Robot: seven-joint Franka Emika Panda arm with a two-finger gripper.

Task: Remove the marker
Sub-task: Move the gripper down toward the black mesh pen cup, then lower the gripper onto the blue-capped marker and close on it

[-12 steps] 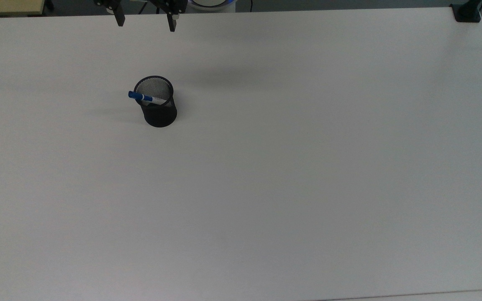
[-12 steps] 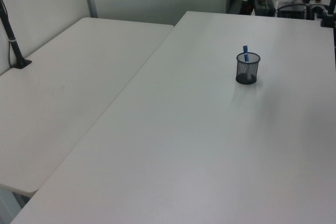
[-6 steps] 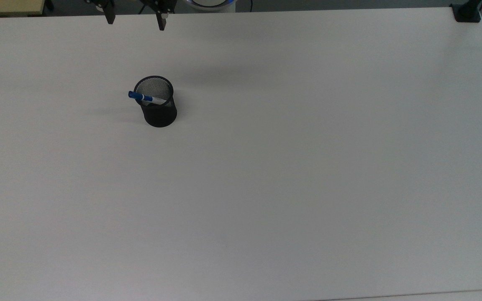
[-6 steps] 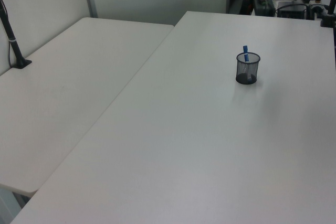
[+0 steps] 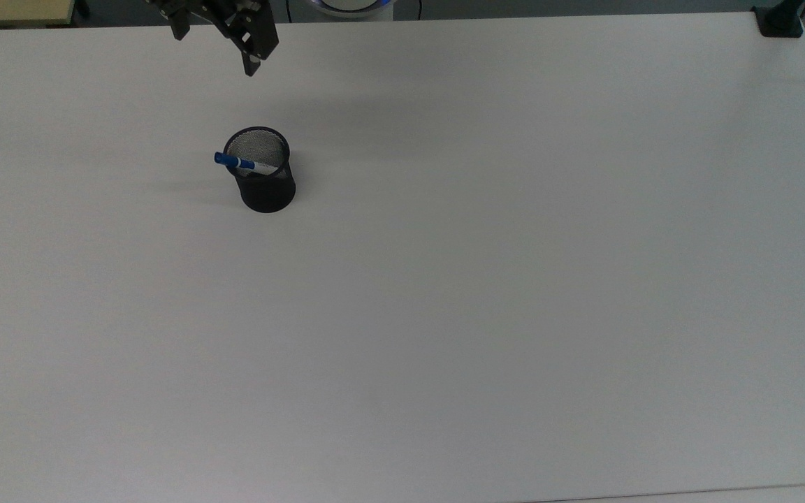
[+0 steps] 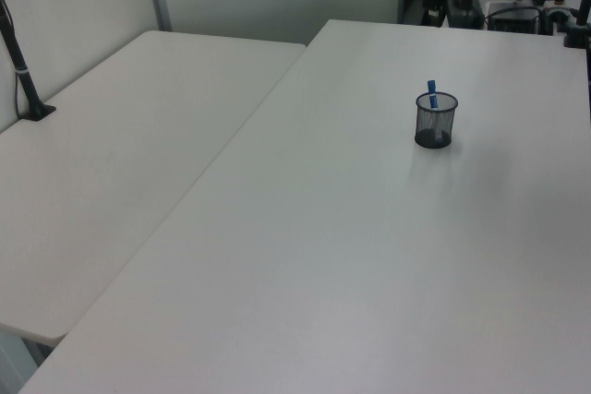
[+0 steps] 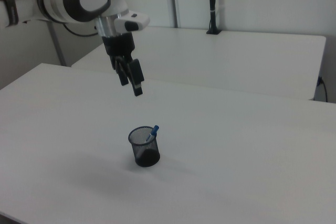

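The marker (image 5: 236,163) leans inside a black mesh cup (image 5: 265,183) on the white table, its blue cap poking over the rim toward the top view's left. The cup (image 6: 435,121) and the marker's blue cap (image 6: 431,94) also appear in the left view. In the right view the marker (image 7: 152,132) rests against the cup's (image 7: 144,147) right rim. My gripper (image 5: 216,54) hangs open and holds nothing, above the table beyond the cup at the top view's upper edge. In the right view the gripper (image 7: 131,87) hovers well above the cup, a little to its left, fingers pointing down.
The white table (image 5: 486,293) spreads wide around the cup. A black clamp (image 5: 780,21) sits on its corner at the top view's upper right. A second white table (image 6: 111,145) adjoins at the left view's left, with a black post (image 6: 26,80) clamped on it.
The gripper has shifted toward the top view's left and turned, so one finger now reaches lower toward the cup. The cup and marker have not moved.
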